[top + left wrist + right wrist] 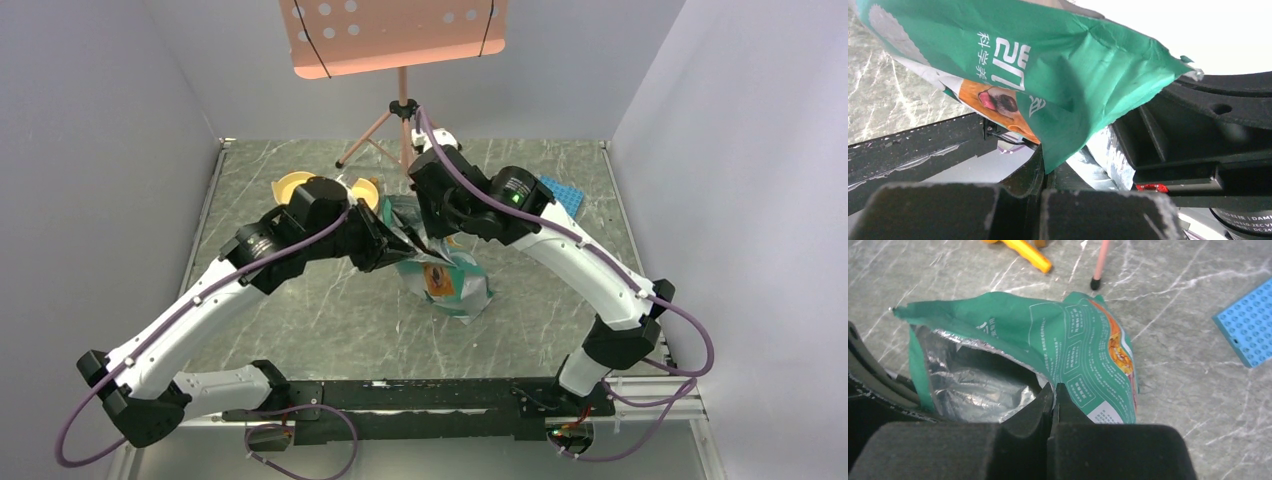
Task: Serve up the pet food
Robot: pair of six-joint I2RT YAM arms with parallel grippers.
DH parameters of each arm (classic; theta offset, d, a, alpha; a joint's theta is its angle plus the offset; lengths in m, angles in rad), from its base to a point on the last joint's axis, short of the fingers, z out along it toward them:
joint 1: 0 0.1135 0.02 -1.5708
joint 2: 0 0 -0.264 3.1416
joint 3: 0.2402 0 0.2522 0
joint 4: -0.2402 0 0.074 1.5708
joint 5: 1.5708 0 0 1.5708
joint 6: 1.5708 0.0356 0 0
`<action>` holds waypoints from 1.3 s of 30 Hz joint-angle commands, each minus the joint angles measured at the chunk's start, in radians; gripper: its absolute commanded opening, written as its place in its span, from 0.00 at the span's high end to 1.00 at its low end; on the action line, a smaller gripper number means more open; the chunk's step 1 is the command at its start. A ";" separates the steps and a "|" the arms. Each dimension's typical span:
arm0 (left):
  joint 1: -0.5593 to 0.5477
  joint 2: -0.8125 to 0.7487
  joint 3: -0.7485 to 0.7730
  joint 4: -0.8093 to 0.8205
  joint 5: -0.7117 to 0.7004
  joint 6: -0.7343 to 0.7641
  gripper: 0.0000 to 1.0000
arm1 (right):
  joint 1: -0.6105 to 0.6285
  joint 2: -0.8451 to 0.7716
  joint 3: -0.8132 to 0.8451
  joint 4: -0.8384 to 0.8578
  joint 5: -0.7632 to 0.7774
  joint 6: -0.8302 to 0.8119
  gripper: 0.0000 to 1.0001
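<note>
A teal-green bag (452,285) with a dog picture stands at the table's middle, between both arms. My left gripper (388,245) is shut on one edge of the bag's mouth; in the left wrist view that green edge (1068,100) runs down into my left gripper (1049,167). My right gripper (1054,390) is shut on the opposite rim, which the bag (1073,345) shows pinched between the closed fingertips. The mouth is pulled apart, showing crinkled silver lining (973,385). The pet food is hidden; no kibble shows inside the bag.
A yellow bowl (292,184) and a yellow scoop (366,190) lie behind the left arm; the scoop's handle (1030,252) shows in the right wrist view. A pink stand (400,110) stands at the back. A blue studded plate (1248,325) lies to the right.
</note>
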 commanded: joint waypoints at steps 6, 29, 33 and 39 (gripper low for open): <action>-0.019 0.272 0.354 0.021 0.106 0.086 1.00 | -0.261 -0.203 0.089 -0.108 0.286 -0.047 1.00; 0.087 0.050 0.118 -0.087 -0.033 0.406 0.40 | -0.261 -0.375 -0.385 0.153 -0.009 -0.055 1.00; 0.143 -0.173 -0.001 -0.201 -0.155 0.433 0.31 | -0.186 -0.349 -0.421 0.203 -0.073 -0.035 1.00; 0.265 -0.291 -0.163 -0.204 -0.108 0.331 0.22 | -0.170 -0.322 -0.367 0.193 -0.106 -0.045 1.00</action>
